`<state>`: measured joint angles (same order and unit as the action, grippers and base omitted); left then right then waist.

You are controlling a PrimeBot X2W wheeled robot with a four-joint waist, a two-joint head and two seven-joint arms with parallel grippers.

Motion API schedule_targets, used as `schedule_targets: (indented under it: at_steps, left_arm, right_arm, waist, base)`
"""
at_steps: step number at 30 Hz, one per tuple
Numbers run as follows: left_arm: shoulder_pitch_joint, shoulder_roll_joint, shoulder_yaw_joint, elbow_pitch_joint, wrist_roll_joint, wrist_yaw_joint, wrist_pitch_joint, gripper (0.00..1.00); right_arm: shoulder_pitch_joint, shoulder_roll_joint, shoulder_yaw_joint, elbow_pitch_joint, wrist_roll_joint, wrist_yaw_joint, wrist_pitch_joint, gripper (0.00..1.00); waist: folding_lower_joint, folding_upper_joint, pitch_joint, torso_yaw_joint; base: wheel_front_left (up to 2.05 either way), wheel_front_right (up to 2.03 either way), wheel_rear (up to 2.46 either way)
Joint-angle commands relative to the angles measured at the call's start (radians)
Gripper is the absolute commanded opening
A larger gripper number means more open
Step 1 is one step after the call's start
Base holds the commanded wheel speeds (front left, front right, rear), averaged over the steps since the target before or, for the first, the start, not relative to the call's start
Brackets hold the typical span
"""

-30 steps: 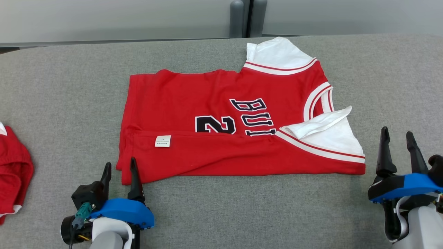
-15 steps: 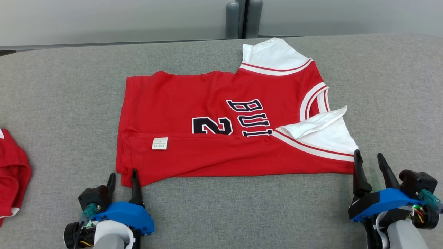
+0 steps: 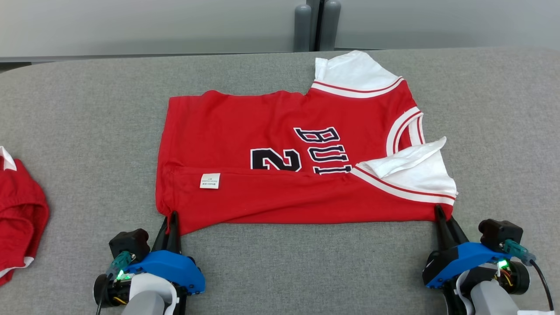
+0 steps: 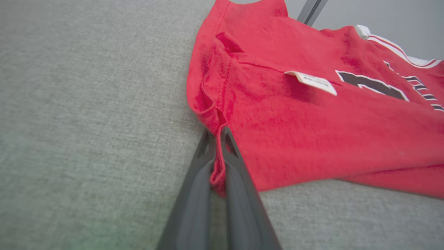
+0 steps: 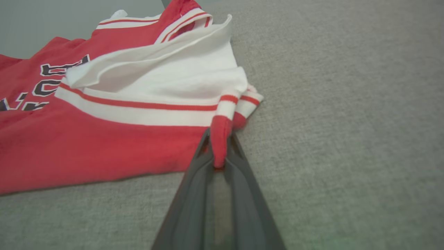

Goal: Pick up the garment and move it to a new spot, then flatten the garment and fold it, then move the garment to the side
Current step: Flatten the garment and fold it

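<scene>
while the left gripper (image 3: 172, 215) and right gripper (image 3: 438, 210) pinch its near corners, the garment (image 3: 262, 127) lies crosswise, neck right.

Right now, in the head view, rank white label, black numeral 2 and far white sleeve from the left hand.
1. white label, near the left hand.
2. black numeral 2, centre of the garment.
3. far white sleeve, back right.

Garment (image 3: 262, 131) is lying on table (image 3: 87, 131) ahead of both jaws, its near corners sitting within left gripper (image 3: 172, 215) and right gripper (image 3: 439, 211). Second garment (image 3: 22, 210) is lying well left of left jaws.
</scene>
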<state>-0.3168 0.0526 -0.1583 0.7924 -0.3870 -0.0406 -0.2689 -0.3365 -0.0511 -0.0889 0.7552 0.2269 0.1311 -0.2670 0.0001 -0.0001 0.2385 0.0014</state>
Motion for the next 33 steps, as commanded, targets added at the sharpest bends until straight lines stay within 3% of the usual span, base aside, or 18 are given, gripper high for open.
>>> schedule_targets:
  at_steps: [1, 12, 21, 22, 23, 30, 33]
  left_arm:
    - [0.021, -0.003, 0.012, -0.008, 0.003, 0.004, 0.008, 0.00]
    - [0.113, 0.004, 0.112, -0.071, 0.030, 0.008, 0.005, 0.00]
    - [0.217, 0.003, 0.075, -0.055, -0.009, 0.012, 0.004, 0.00]
    - [0.222, 0.003, 0.069, -0.062, -0.013, 0.016, 0.004, 0.35]
    - [0.223, 0.002, 0.064, -0.068, -0.017, 0.019, 0.004, 1.00]
    - [0.148, -0.002, 0.065, -0.145, 0.026, 0.049, 0.004, 1.00]
    - [0.079, 0.000, 0.078, -0.147, 0.058, 0.040, 0.004, 1.00]
  right_arm:
    - [0.002, -0.003, 0.001, 0.002, 0.006, 0.000, 0.005, 0.00]
    - [0.077, -0.051, -0.018, -0.042, 0.042, -0.001, 0.000, 0.00]
    - [0.188, -0.057, 0.050, -0.037, 0.101, -0.001, 0.000, 0.02]
    - [0.189, -0.056, 0.053, -0.041, 0.105, -0.001, 0.000, 0.40]
    - [0.190, -0.054, 0.054, -0.045, 0.115, -0.001, 0.000, 1.00]
    - [0.127, -0.056, 0.027, -0.156, 0.083, 0.000, 0.000, 1.00]
    - [0.086, -0.054, 0.023, -0.185, 0.065, 0.000, 0.000, 1.00]
  waist:
    - [-0.0001, 0.0001, -0.004, 0.002]
    - [-0.0001, 0.0001, -0.113, -0.004]
    - [-0.0001, 0.0001, -0.176, -0.007]
    - [-0.0001, 0.0001, -0.174, -0.006]
    - [-0.0001, 0.0001, -0.169, -0.005]
    - [-0.0001, 0.0001, -0.108, 0.004]
    - [-0.0001, 0.0001, -0.071, 0.006]
  base:
    - [0.00, 0.00, 0.00]
    - [0.00, 0.00, 0.00]
    - [0.00, 0.00, 0.00]
    - [0.00, 0.00, 0.00]
    - [0.00, 0.00, 0.00]
    - [0.00, 0.00, 0.00]
    - [0.00, 0.00, 0.00]
